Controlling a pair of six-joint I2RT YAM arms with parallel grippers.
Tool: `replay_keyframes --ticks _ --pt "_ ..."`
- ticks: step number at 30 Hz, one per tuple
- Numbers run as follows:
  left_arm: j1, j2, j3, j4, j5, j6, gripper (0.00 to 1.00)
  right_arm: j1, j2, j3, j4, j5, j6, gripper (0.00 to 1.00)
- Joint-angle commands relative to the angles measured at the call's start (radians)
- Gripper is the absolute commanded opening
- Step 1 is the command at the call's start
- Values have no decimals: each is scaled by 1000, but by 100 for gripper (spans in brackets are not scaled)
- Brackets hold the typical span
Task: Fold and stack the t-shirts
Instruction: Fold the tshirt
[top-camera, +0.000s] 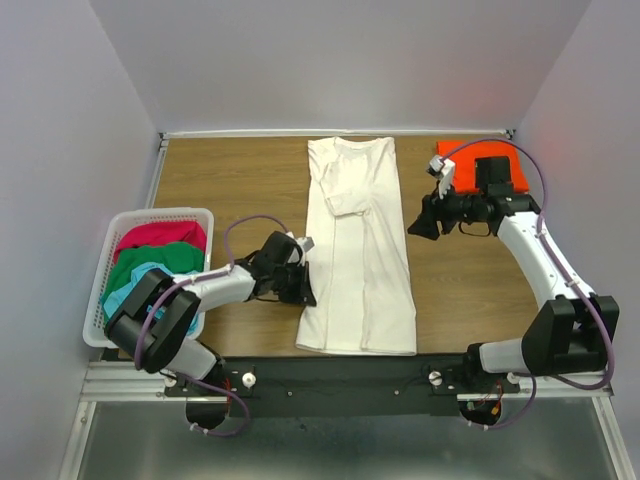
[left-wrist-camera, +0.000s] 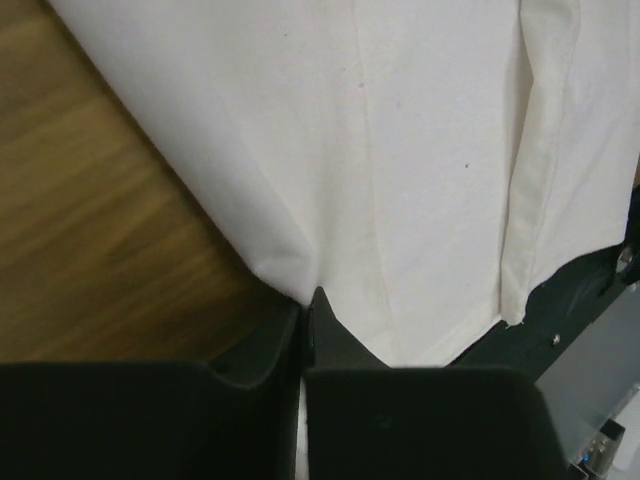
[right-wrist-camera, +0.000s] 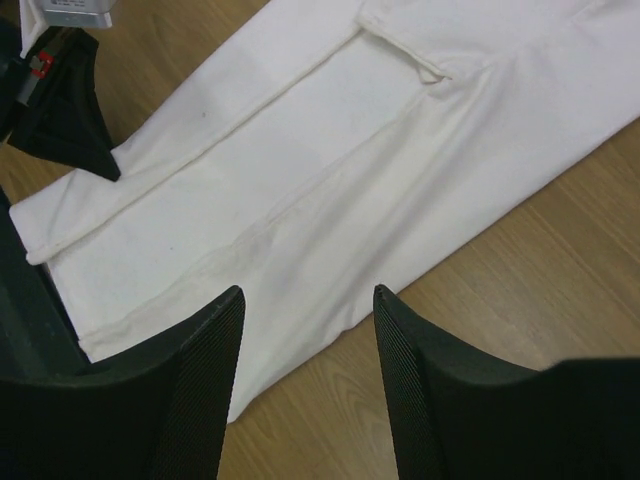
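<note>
A large cream-white t-shirt (top-camera: 360, 240) lies folded into a long strip down the middle of the table. My left gripper (top-camera: 303, 283) is at its near left edge. In the left wrist view the gripper (left-wrist-camera: 307, 300) is shut, with the shirt's (left-wrist-camera: 400, 150) edge pinched between its jaws. My right gripper (top-camera: 418, 222) hovers at the strip's right edge, farther back. Seen from the right wrist, that gripper (right-wrist-camera: 308, 295) is open, with nothing between its fingers, over the shirt's (right-wrist-camera: 330, 150) border and bare wood. An orange t-shirt (top-camera: 480, 160) lies folded at the back right, under the right arm.
A white lattice basket (top-camera: 160, 213) at the left holds crimson (top-camera: 160, 238), green (top-camera: 150, 262) and light blue (top-camera: 118, 298) shirts. The black mounting rail (top-camera: 340, 375) runs along the table's near edge, just below the shirt's hem.
</note>
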Motion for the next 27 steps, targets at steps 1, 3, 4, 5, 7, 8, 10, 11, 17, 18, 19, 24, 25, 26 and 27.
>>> replay_keyframes --ticks 1,3,4,5,7,8,10,11,17,18,19,24,25,26,27 --pt "-62 -73 -63 -14 50 -106 13 5 -31 -51 -122 -108 -144 64" --pt "-77 -108 -72 -9 51 -132 30 23 -36 -68 -172 -143 -264 70" --pt "-77 -124 -74 -16 50 -135 35 34 -43 -83 -186 -146 -296 73" --pt "-77 -166 -77 -51 23 -144 46 55 -65 -126 -199 -140 -362 95" --pt "-79 -220 -63 -95 -43 -149 54 77 -93 -180 -200 -136 -422 100" --pt "-77 -251 -54 -118 -66 -149 56 94 -105 -233 -201 -132 -443 100" --pt "-77 -340 -10 -193 -125 -147 59 193 -113 -259 -210 -97 -470 100" --pt "-79 -366 9 -213 -146 -137 59 239 -116 -270 -213 -77 -476 100" --pt "-77 -552 162 -188 -269 68 66 499 -169 -362 -73 125 -409 94" --pt "-77 -560 181 -180 -290 105 69 500 -156 -358 -46 159 -378 92" --pt "-77 -561 207 -155 -371 188 74 500 -130 -332 1 198 -349 90" --pt "52 -402 280 -71 -446 268 93 379 7 -199 156 285 -62 76" --pt "156 -351 311 -30 -282 267 87 296 42 -168 193 277 -12 71" --pt "209 -239 328 -11 -215 256 82 252 115 -98 201 276 79 63" --pt "241 -178 348 3 -162 245 75 211 162 -64 204 253 114 61"
